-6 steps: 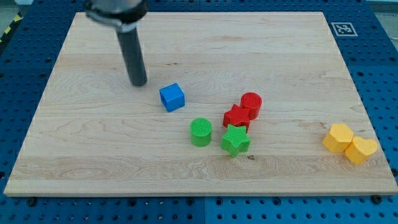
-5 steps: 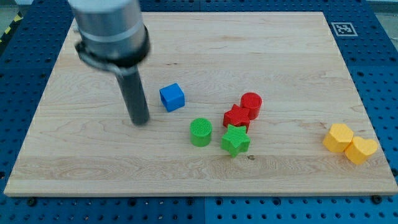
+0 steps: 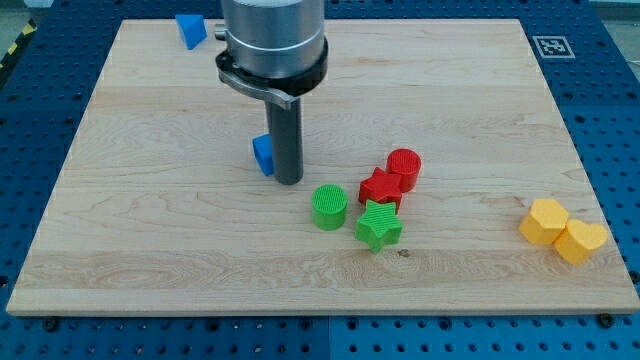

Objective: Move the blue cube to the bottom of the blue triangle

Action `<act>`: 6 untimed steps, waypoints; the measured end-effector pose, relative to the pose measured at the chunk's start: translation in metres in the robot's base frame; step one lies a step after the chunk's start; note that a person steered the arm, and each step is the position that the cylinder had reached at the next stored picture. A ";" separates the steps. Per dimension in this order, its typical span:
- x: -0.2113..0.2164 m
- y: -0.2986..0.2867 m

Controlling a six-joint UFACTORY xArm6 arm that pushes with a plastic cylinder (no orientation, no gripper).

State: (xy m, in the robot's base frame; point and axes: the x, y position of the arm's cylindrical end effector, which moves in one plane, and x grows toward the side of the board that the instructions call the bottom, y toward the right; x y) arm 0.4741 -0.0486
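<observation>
Beside my tip [image 3: 289, 181], blue cube [image 3: 263, 154].

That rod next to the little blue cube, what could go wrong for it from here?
My tip sits on the view's right of the blue cube, largely hiding it, so a push would likely slide it left rather than up toward the blue triangle. The triangle sits near the board's top edge. The green cylinder is close enough to get bumped.
</observation>
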 end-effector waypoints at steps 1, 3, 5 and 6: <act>-0.018 -0.030; -0.052 -0.038; -0.104 -0.038; -0.140 -0.038</act>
State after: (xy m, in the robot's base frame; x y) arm 0.3346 -0.0866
